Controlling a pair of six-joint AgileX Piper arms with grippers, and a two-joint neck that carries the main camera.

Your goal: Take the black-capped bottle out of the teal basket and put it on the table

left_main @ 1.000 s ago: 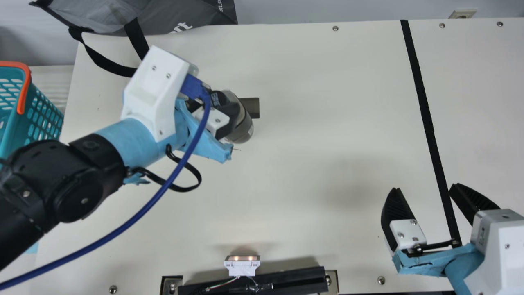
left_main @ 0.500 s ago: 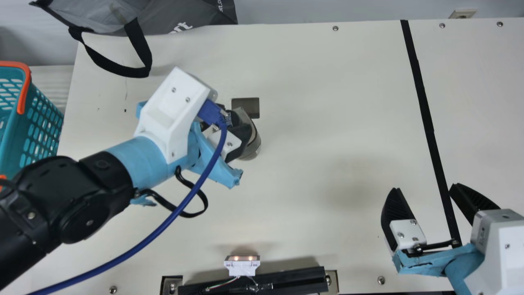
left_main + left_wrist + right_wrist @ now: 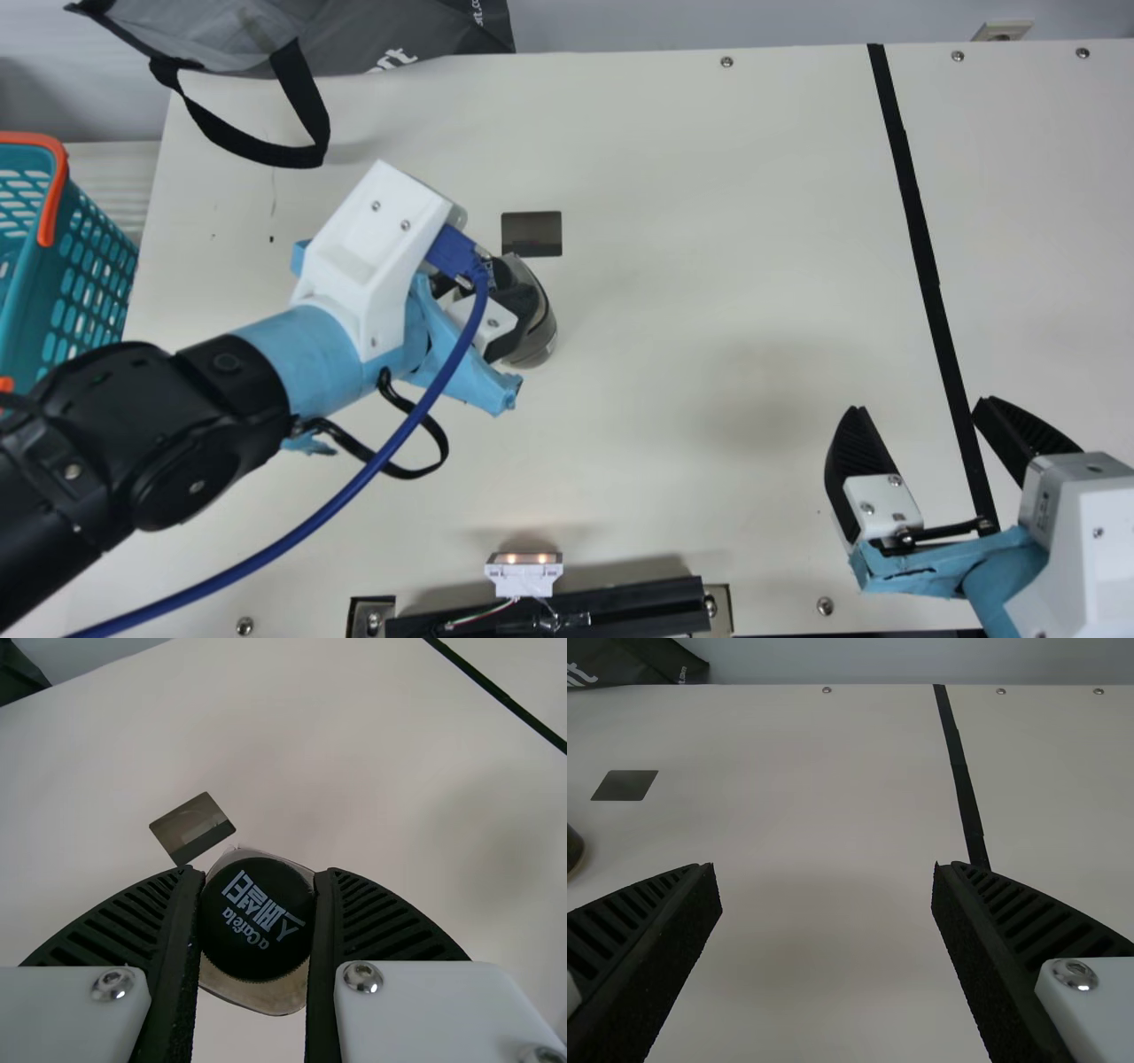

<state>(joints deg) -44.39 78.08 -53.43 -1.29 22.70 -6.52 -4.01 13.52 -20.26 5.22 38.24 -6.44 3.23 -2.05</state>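
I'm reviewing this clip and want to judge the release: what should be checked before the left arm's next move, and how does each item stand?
1. Black-capped grey bottle out of the teal plastic basket: ok.
2. Left gripper holding by the round black cap, one finger on each side: ok.
3. Bottle over the cream table, away from its edges: ok.
4. Bottle's base resting on the table: cannot tell.
5. Bottle released: not ok.
6. Right gripper apart from the bottle: ok.
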